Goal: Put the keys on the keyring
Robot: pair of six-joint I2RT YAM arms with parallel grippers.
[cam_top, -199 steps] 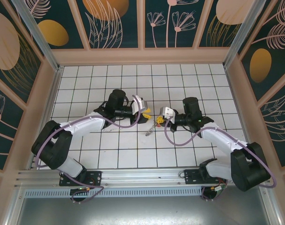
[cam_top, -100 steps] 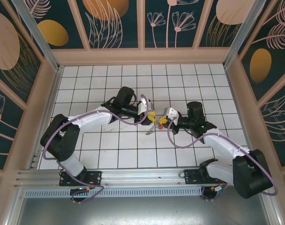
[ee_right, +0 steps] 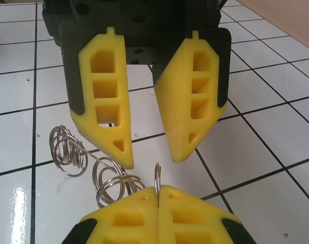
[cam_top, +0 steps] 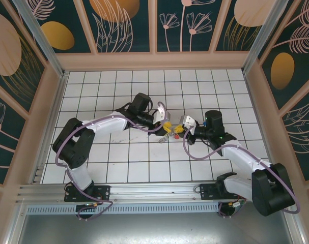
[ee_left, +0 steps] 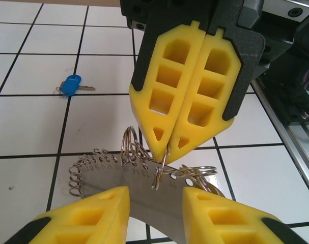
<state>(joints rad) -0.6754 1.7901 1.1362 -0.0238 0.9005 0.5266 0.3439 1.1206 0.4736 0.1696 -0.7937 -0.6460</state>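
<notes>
At mid-table from above, left gripper (cam_top: 166, 125) and right gripper (cam_top: 177, 130) meet tip to tip over the keyring (cam_top: 163, 138), walls well away. Left wrist: jaws spread over the keyring; a blue key (ee_left: 73, 85) lies apart. Right wrist: jaws pressed together, pinching one small ring (ee_right: 157, 175) (best held steady, I'd judge)

floor (cam_top: 118, 168): white tiles, black grout | walls (cam_top: 123, 25): dark floral panels
</notes>
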